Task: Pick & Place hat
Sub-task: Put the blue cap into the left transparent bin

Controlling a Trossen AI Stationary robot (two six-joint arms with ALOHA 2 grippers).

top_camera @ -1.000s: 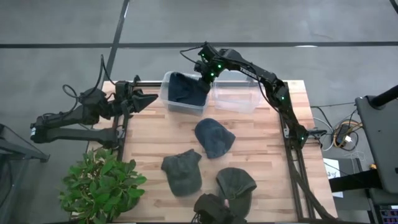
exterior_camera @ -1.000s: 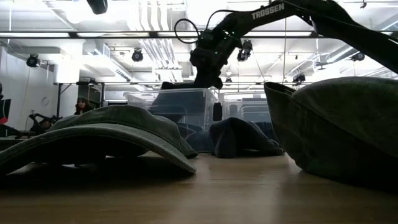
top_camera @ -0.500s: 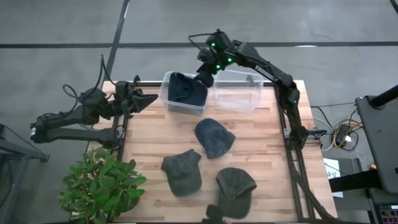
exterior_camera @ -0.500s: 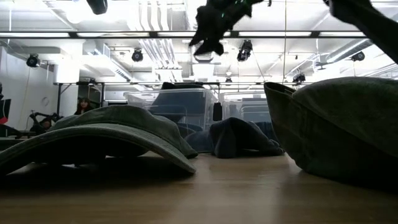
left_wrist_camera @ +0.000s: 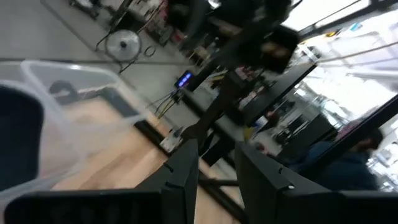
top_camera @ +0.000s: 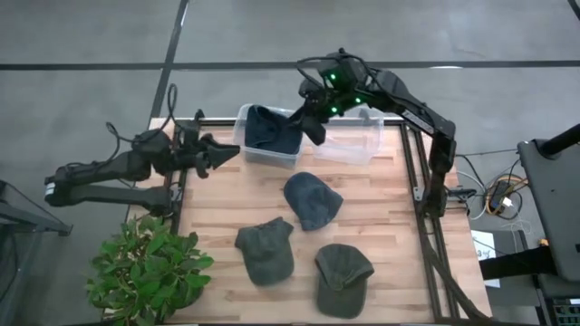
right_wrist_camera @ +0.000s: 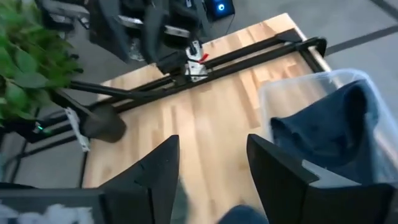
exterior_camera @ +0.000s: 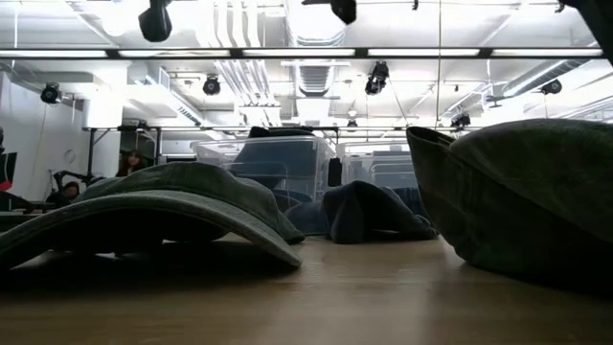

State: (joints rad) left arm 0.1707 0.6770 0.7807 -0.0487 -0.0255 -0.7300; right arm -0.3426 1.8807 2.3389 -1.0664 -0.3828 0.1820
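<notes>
A dark blue hat (top_camera: 265,129) lies in the left clear bin (top_camera: 243,136) at the table's far edge, its top above the rim (exterior_camera: 278,134). Another blue hat (top_camera: 313,199) (exterior_camera: 369,211) and two green hats (top_camera: 265,249) (top_camera: 343,276) rest on the wooden table. My right gripper (top_camera: 313,125) (right_wrist_camera: 211,168) hangs open and bare, high above the gap between the two bins, with that bin's hat (right_wrist_camera: 329,130) ahead of it. My left gripper (top_camera: 222,149) (left_wrist_camera: 217,168) is open, just left of the left bin (left_wrist_camera: 56,130), and holds nothing.
A second clear bin (top_camera: 349,138) stands right of the first. A potted plant (top_camera: 145,267) sits off the table's near left corner. Black frame rails (top_camera: 426,226) run along the table's sides. Bare wood (top_camera: 217,195) shows between the bins and the loose hats.
My right gripper has risen from the left bin, leaving the low view upward; the blue hat stays in the bin. My left arm has reached a little toward the bin. A dark shape at the near edge has gone.
</notes>
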